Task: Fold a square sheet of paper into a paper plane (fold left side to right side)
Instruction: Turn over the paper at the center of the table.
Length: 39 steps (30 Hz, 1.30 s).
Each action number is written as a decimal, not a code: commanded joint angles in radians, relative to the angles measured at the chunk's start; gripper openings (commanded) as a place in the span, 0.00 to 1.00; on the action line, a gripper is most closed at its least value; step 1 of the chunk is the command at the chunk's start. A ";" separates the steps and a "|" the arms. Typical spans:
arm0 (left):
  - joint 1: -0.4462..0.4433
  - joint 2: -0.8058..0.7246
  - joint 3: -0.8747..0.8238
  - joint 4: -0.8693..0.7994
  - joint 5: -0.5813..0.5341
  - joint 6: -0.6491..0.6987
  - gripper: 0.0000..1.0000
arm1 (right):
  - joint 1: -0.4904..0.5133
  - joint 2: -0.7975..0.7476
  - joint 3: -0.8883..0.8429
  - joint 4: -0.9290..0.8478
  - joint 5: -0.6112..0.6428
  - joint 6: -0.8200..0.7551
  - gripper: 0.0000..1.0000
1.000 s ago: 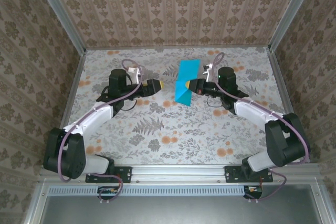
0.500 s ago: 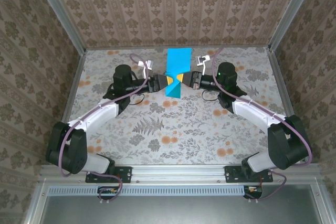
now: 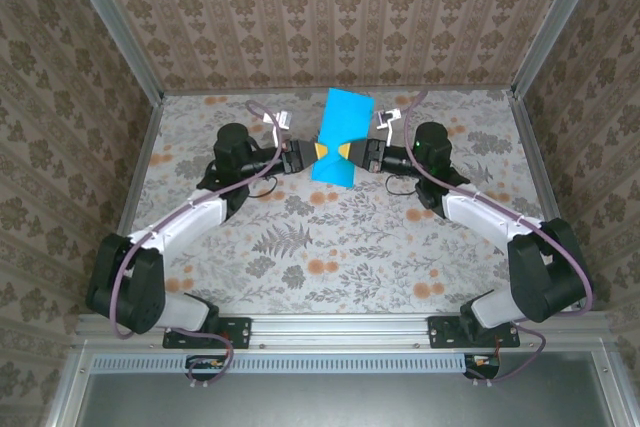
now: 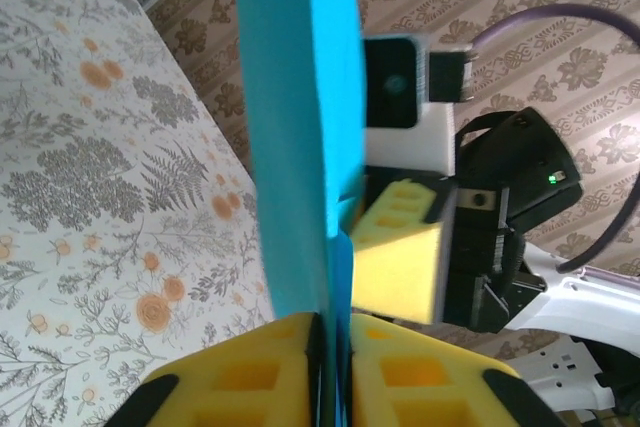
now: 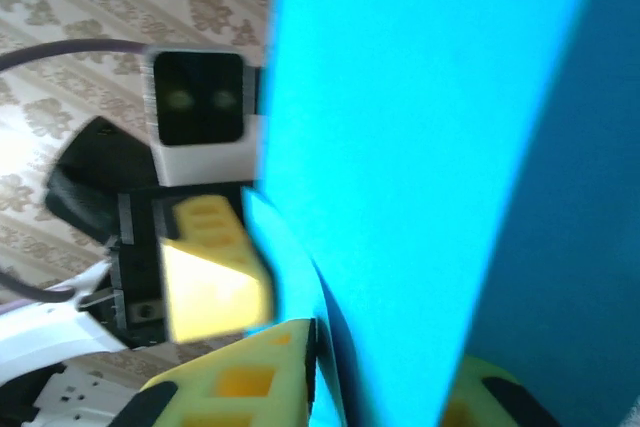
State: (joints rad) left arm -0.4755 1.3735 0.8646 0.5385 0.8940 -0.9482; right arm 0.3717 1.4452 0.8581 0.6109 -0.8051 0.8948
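Left gripper (image 4: 335,332) is clamping its yellow pads (image 4: 240,377) tight on the turquoise paper sheet (image 4: 300,97). There is barely a sliver of gap between them, and the paper is filling it. From that pinch the sheet is running away edge-on to the wrist camera.

Facing in from the right, the right gripper (image 3: 347,151) is bracketing the same sheet. In its own wrist view the paper is passing between its two pads (image 5: 235,382) across a wider gap, and I cannot tell whether they are pressing it or only lying alongside.

From above, the two grippers are meeting nose to nose at the middle of the folded sheet. It is being held up over the floral table (image 3: 330,247), far of centre and close to the patterned back wall (image 3: 330,17). Both arms are reaching in from the near corners.
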 commanded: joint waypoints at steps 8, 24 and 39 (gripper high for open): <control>-0.111 -0.157 0.165 -0.817 -0.430 0.515 0.08 | -0.074 -0.265 -0.028 -0.618 0.352 -0.334 0.46; -0.585 0.335 0.672 -1.750 -1.691 0.430 0.00 | -0.169 -0.540 -0.057 -1.179 1.039 -0.412 0.75; -0.567 0.747 0.882 -1.762 -1.421 0.362 0.00 | -0.187 -0.614 -0.066 -1.223 1.033 -0.407 0.76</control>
State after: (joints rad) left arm -1.0584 2.1113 1.7050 -1.2373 -0.6342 -0.5983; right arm 0.1909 0.8387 0.8055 -0.5846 0.2146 0.4931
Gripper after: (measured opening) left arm 0.049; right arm 0.762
